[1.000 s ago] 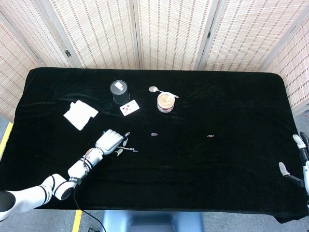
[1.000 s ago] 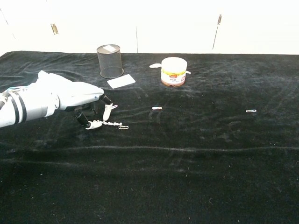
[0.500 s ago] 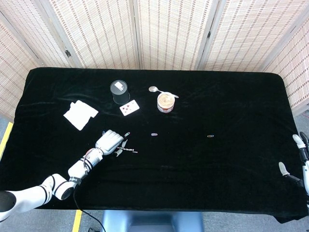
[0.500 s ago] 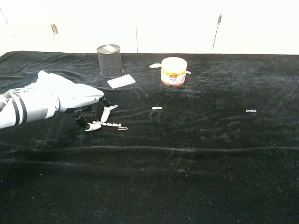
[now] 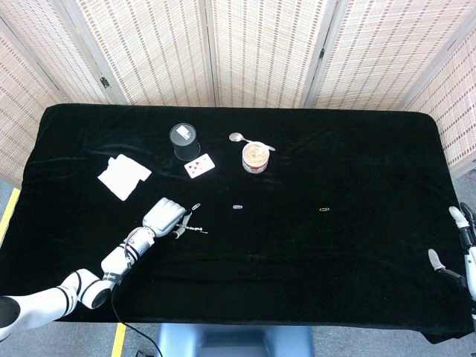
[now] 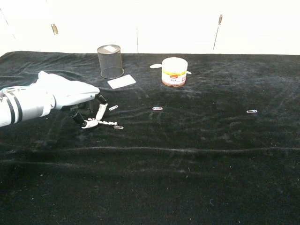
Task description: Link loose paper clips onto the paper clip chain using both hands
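**Chain pinched at one end, one loose clip close by, others farther away**

Chain lies on the black table with its left end pinched in my left hand; I see fingertips closed down on that end while the rest trails right along the cloth. One loose clip sits just beside the hand, a second lies near the table's middle, and a third is well off to the right. My right hand shows only at the table's right edge in the head view, fingers apart, holding nothing, far from everything.

My worries from here: the grip is on a thin wire end, so a tug could let the chain slip or snag its free tail on the velvet. The nearest clip sits so close to my left fingers that shifting the hand may knock it away. Clips lie flat on soft cloth, so my right hand may push one around instead of lifting it. The jar and mesh cup stand clear behind
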